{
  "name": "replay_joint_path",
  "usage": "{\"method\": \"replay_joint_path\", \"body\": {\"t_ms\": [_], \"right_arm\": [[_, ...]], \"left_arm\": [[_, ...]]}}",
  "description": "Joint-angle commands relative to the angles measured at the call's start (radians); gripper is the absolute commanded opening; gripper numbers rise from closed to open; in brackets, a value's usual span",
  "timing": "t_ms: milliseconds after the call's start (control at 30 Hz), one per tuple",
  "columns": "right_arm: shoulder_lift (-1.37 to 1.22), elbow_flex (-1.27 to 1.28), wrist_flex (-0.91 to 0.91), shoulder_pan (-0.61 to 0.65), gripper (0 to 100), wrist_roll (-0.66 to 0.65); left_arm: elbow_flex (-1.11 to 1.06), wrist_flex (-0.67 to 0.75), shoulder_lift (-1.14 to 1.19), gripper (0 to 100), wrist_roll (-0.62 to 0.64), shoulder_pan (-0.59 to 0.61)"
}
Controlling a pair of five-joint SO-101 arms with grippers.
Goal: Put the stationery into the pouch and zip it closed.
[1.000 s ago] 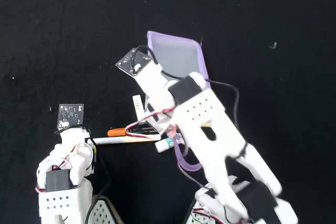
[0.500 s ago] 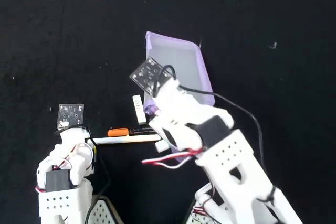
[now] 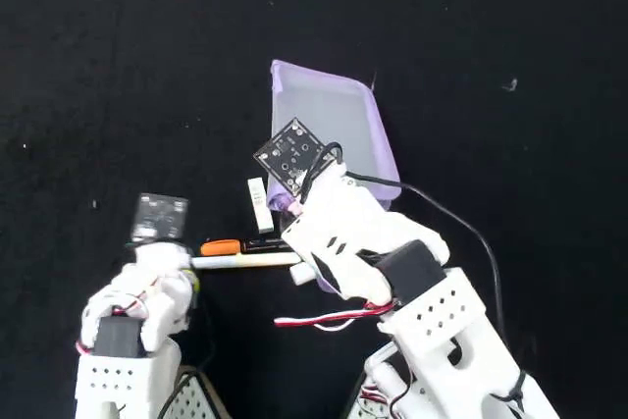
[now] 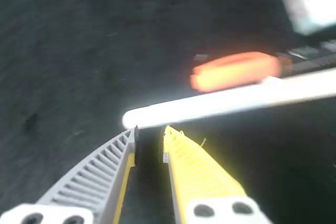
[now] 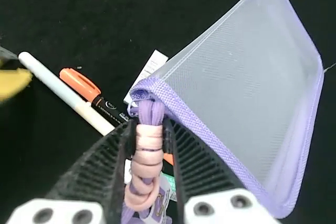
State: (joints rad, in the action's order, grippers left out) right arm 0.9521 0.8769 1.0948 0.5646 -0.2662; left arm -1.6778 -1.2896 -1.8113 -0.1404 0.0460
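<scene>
So far, little of the job looks done. The purple pouch [image 3: 329, 125] lies on the black bench [image 3: 510, 193] in the upper middle of the high view, one corner lifted. Through its translucent wall nothing shows inside, though the near end is hidden under the right arm.

The right pincer [image 5: 149, 124] is pressed together on the pouch's pull strap [image 5: 149, 140], a purple-and-pink loop at the corner nearest the arms. Whether the zip is drawn open along its length cannot be told.

The stationery lies outside, just left of that gripped corner in the high view. A white pen [image 3: 245, 261] and an orange marker [image 3: 221, 247] lie side by side, close to touching, both running left to right. A small white piece [image 3: 257, 205] sits just above them, beside the pouch's edge.

The left pincer [image 4: 150, 132], at the lower left of the high view, is spread only narrowly. Its tips are right at the left end of the white pen, with nothing between them.

My reading is that the right arm is steadying or opening the pouch while the left lines up on the pen, so this is an early stage. What remains:
- grasp each loose item and feed it into the mouth;
- draw the zip shut.

The thin pen lying flat on the bench may roll or slip under a narrow pinch.
</scene>
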Motion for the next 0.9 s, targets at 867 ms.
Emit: {"method": "replay_joint_path", "body": {"t_ms": [867], "right_arm": [[0.050, -0.004, -0.026, 0.012, 1.1, 0.003]], "left_arm": [[0.064, 0.717, -0.006, 10, -0.143, -0.400]]}}
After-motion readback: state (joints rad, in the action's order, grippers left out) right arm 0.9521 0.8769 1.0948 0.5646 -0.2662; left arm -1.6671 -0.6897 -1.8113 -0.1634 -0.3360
